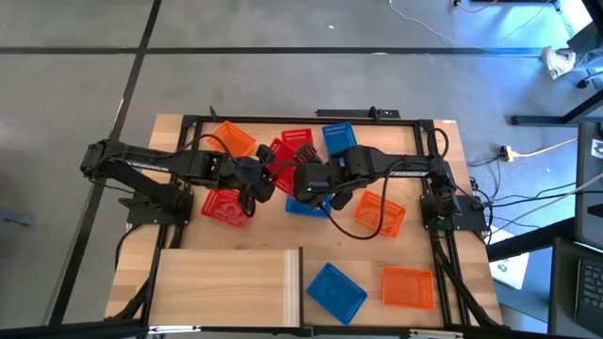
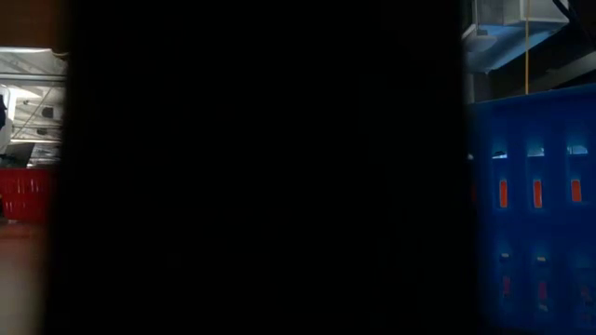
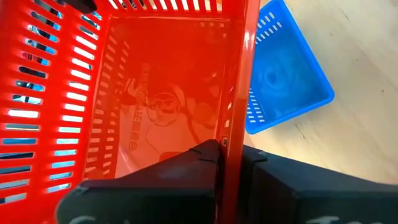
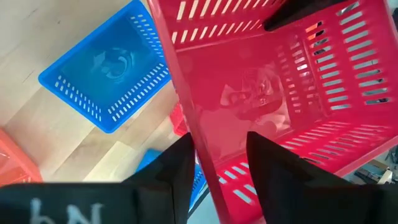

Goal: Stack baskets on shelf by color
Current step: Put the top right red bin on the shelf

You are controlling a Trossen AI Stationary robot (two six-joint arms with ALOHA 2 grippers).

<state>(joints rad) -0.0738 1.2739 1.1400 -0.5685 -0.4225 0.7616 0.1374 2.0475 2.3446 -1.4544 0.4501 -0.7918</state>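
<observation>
Red basket, mid-table: left wrist view shows the left gripper clamped on its wall; right wrist view shows the right gripper spread astride its rim, not gripping.

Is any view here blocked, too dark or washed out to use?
Low view: mostly black, blocked by something close to the lens; only a red basket and a blue basket show at the edges. High view: evenly lit. Left wrist view: red basket fills most of the frame, sharp. Right wrist view: bright, clear.
</observation>
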